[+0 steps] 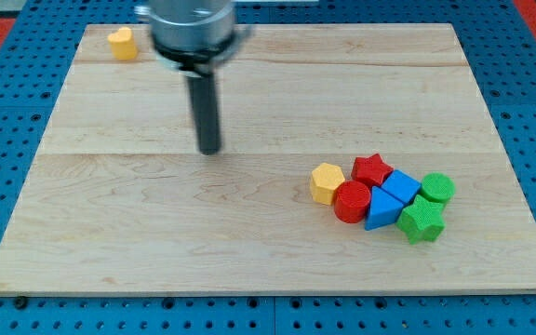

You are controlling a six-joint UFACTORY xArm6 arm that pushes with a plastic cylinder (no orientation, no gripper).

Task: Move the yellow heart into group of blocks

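Yellow heart block (122, 43): isolated upper left, untouched. My tip (209, 149): lower right of it, gripperless, holding nothing. Grouped coloured blocks (383, 197): lower right, awaiting it.

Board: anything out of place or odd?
Only the yellow heart: it sits alone at the view's top-left corner, far from the cluster at the lower right, yellow hexagon through green star. My tip stands between them, touching nothing. Nothing looks damaged.
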